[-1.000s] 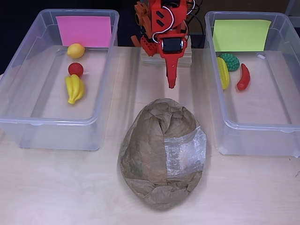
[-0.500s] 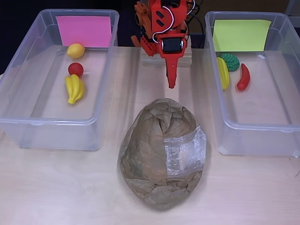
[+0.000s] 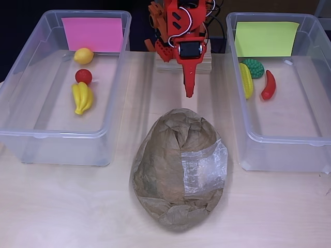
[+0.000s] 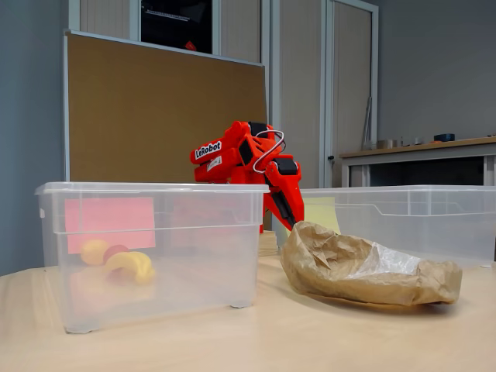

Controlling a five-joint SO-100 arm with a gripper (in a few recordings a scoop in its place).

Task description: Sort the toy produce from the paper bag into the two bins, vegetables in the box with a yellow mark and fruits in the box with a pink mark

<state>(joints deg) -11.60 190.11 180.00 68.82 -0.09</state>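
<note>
The arm (image 3: 178, 31) is bright red-orange plastic with black servo blocks, white "LeRobot" lettering on its side in the fixed view, looped white and red cables above the tapering gripper (image 3: 189, 85), and a dark module behind the claw.

The crumpled paper bag (image 3: 180, 174) blocks the bench (image 3: 67, 206) centre. The pink-marked bin (image 3: 31, 103) at 9 o'clock and the yellow-marked bin (image 3: 305, 103) at 3 o'clock wall both sides. Bare bench lanes stay free between bag and bins, and at 6 o'clock.

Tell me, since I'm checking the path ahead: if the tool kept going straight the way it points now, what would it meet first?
Probably the paper bag. The tool points down and forward at the bag's near end, with bare table between; its height is hard to judge, so it might touch the table first.
</note>
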